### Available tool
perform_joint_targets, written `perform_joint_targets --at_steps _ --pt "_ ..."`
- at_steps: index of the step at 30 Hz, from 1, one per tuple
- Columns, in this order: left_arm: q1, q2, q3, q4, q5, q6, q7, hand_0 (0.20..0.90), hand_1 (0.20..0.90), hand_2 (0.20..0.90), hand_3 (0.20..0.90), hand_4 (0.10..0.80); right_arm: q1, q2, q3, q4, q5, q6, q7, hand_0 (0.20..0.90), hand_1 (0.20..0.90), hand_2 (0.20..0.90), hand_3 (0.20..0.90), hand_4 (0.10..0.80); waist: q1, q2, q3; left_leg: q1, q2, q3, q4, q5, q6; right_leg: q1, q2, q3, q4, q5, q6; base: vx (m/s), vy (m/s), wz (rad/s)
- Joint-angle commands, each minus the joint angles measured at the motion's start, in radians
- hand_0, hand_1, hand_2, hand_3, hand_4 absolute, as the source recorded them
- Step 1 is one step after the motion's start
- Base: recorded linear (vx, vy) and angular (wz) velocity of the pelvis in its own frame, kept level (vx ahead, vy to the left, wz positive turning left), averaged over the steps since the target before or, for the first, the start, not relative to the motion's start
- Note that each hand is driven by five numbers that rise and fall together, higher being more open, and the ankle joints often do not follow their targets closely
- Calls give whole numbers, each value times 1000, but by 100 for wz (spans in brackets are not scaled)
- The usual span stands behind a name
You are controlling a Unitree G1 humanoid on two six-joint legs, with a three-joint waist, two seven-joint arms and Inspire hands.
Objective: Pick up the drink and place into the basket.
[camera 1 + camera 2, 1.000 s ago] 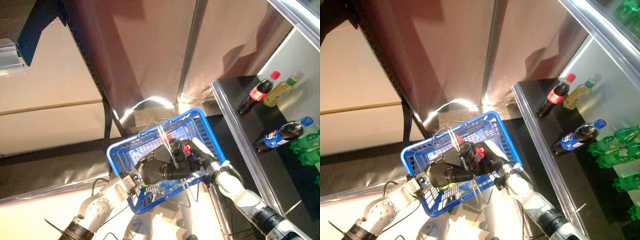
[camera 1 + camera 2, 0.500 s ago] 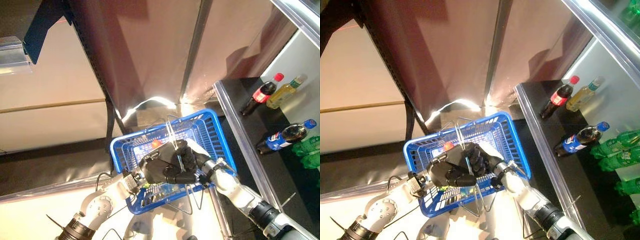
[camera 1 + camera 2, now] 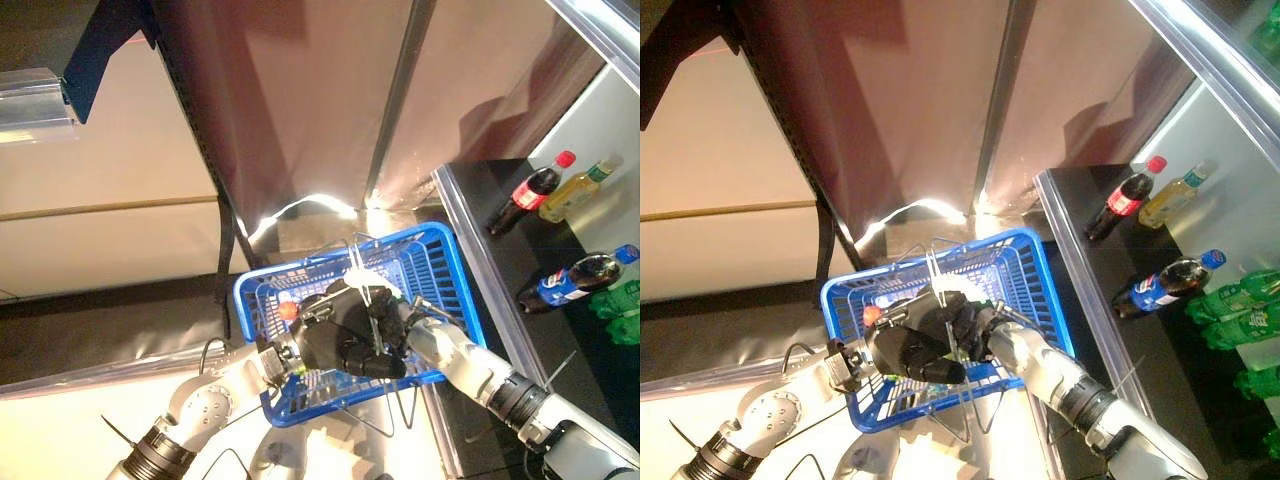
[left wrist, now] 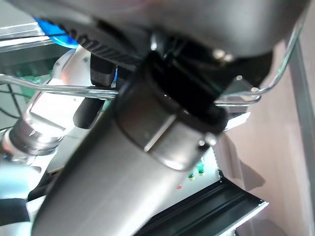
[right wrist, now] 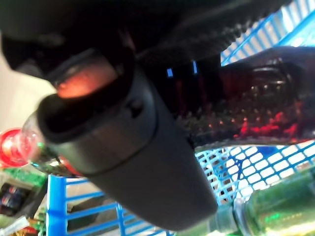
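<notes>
The blue basket (image 3: 443, 262) hangs in front of me. My left hand (image 3: 340, 338) is shut on its thin wire handles (image 4: 59, 89). My right hand (image 3: 400, 320) reaches into the basket from the right. It is shut on a dark cola bottle (image 5: 256, 113), with the thumb (image 5: 128, 147) curled across it. The bottle lies low inside the basket, and its red cap (image 3: 288, 310) points to the basket's left end. A green bottle (image 5: 275, 211) lies in the basket beside it.
A dark shelf (image 3: 480, 200) with a metal front edge stands at the right. It holds a cola bottle (image 3: 530, 190), a yellow drink (image 3: 575, 187), a blue-labelled cola bottle (image 3: 570, 280) and green bottles (image 3: 620, 305). A brown wall panel lies ahead.
My right hand has carried the cola bottle further into the basket; its red cap has moved from the handles toward the basket's left end. The camera has shifted a little.
</notes>
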Motion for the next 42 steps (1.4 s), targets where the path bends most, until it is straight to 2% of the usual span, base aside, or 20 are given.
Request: perform_joint_targets --at_steps 1,12,14,15,16,17,18,19,42 --pt "-190 -166 -37 -249 -122 -113 -221 300 300 300 200 100 -156 9 44 -11 -15 -41 -28 300 300 300 200 100 14 -2 -197 68 -13 -27 -3 -88 -6 -13 39 14 15 12 -38 0 0 0" --pt "-198 -176 -48 -258 -125 -106 -236 300 300 300 200 100 -170 45 72 45 -46 -9 9 300 300 300 200 100 27 -5 -201 60 -18 -40 -3 -84 -8 -12 43 7 12 12 -42 -6 6 5" --pt "-199 -177 -48 -258 -125 -104 -238 300 300 300 200 100 -166 48 75 58 -52 -2 11 408 408 408 326 226 28 -5 -202 61 -18 -42 -3 -84 -7 -13 43 5 14 11 -42 0 0 0" --pt "-201 -176 -49 -259 -125 -105 -237 300 300 300 200 100 -166 50 76 63 -52 0 12 552 552 552 494 394 28 -6 -202 60 -18 -42 -3 -84 -7 -14 42 5 15 12 -42 0 0 0" --pt "-203 -177 -51 -259 -125 -105 -238 300 300 300 200 100 -166 52 76 74 -54 2 15 660 660 660 620 520 29 -6 -202 60 -19 -44 -3 -84 -7 -15 43 5 15 11 -43 0 0 0" --pt "-203 -177 -51 -260 -127 -103 -237 300 300 300 200 100 -165 54 76 77 -55 5 16 698 698 698 664 564 30 -7 -202 59 -20 -45 -3 -84 -6 -15 44 5 14 11 -44 0 0 0" --pt "-204 -178 -52 -261 -127 -103 -236 300 300 300 200 100 -164 57 77 81 -56 9 16 698 698 698 664 564 30 -6 -201 60 -20 -46 -3 -84 -6 -14 44 5 15 11 -44 0 0 0" --pt "-204 -178 -52 -261 -126 -103 -236 300 300 300 200 100 -164 60 76 87 -57 13 18 900 900 900 900 800 31 -6 -201 61 -20 -47 -3 -84 -6 -14 44 5 15 11 -44 0 0 0" --pt "-206 -188 -45 -265 -125 -104 -222 300 300 300 200 100 -142 78 58 122 -76 12 19 900 900 900 900 800 27 -10 -202 65 -22 -50 -3 -86 -2 -15 46 11 18 10 -46 0 0 0"
